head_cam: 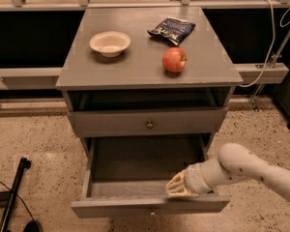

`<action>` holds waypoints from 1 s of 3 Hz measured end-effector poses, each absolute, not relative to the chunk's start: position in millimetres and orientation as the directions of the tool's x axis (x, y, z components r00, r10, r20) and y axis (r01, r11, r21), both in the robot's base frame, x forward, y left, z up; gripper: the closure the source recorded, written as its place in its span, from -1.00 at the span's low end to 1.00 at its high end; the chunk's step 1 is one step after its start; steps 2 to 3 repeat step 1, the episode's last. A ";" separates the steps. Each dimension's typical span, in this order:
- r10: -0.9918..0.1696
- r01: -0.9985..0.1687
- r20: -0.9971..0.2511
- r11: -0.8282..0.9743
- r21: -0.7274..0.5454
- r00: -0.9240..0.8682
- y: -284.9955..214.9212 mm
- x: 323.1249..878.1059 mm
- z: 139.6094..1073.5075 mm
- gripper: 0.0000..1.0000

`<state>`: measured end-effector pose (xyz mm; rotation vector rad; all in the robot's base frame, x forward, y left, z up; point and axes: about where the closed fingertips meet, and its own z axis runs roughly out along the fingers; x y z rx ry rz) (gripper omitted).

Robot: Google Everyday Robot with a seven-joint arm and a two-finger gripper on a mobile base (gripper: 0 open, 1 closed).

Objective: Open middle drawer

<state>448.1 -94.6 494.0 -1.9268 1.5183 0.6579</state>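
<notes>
The middle drawer (150, 206) is pulled well out of the grey cabinet, and its inside is bare and dark. Its flat front faces me at the bottom of the view. Above it is the shut top drawer (111, 123) with a small brass knob (149, 124). The bottom drawer is hidden under the pulled-out one. My gripper (176, 186) reaches in from the right on the white arm (251, 170). It sits just behind the middle drawer's front panel, right of centre, low against the inner side of the front.
On the cabinet top (135, 66) stand a white bowl (109, 43), a red apple (174, 60) and a dark snack bag (172, 30). A black stand leg (12, 192) lies on the speckled floor at the left. Cables hang at the far right (270, 33).
</notes>
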 end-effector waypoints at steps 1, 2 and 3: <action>-0.645 -0.975 -0.737 -0.061 -0.214 0.202 -133.6 439.0 527.1 1.00; -0.645 -0.975 -0.737 -0.061 -0.214 0.202 -133.6 439.0 527.1 1.00; -0.645 -0.975 -0.737 -0.061 -0.214 0.202 -133.6 439.0 527.1 1.00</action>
